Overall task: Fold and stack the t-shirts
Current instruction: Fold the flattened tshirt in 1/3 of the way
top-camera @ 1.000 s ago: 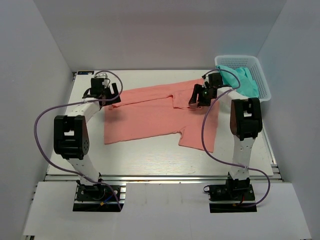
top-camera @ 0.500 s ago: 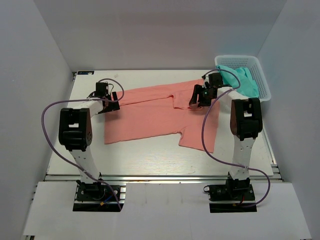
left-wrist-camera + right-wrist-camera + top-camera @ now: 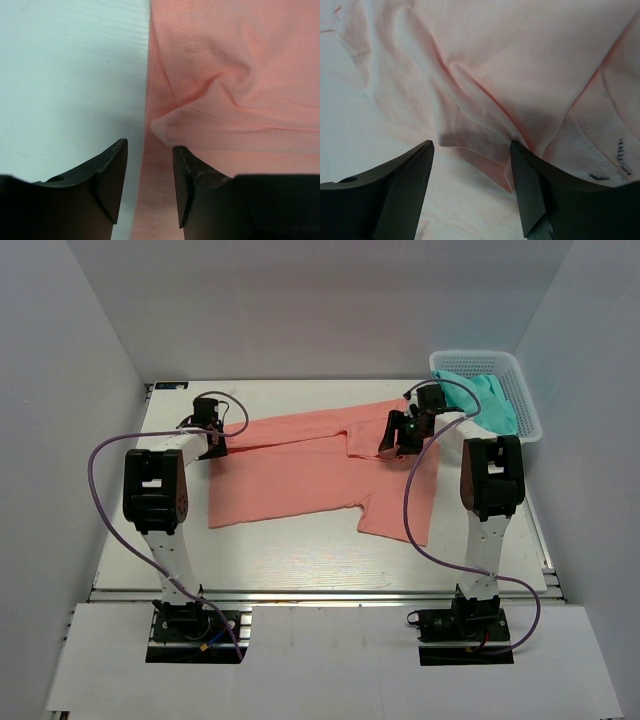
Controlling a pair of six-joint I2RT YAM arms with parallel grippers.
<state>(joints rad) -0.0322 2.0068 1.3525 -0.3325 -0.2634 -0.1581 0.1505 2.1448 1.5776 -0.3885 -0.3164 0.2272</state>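
The salmon-pink t-shirt [image 3: 300, 475] lies spread over the middle of the table [image 3: 300, 550], not yet squared: one portion runs off toward the near right and the rear edge slants. The teal-green t-shirt [image 3: 490, 400] sits bundled in the white basket [image 3: 532, 418] at the rear right corner, untouched. Over the past second the left arm has swung inward, and the left gripper [image 3: 212, 440] has closed in on the shirt's rear left corner. The shirt's outline is unchanged, so no cloth has been lifted. On the left wrist view the left gripper [image 3: 150, 170] stands narrowly parted, astride the shirt's side edge, with a small raised pucker just ahead of one finger and nothing pinched. The right gripper [image 3: 392, 445] has barely shifted and hangs over the collar region. On its own wrist view the right gripper [image 3: 472, 175] stands wide, a ridge of cloth lying between the fingers, ungripped. Judgement: both arms are set for a paired grasp, and folding proper has already begun. Risk noted: the left fingers may catch only a single layer at the hem.
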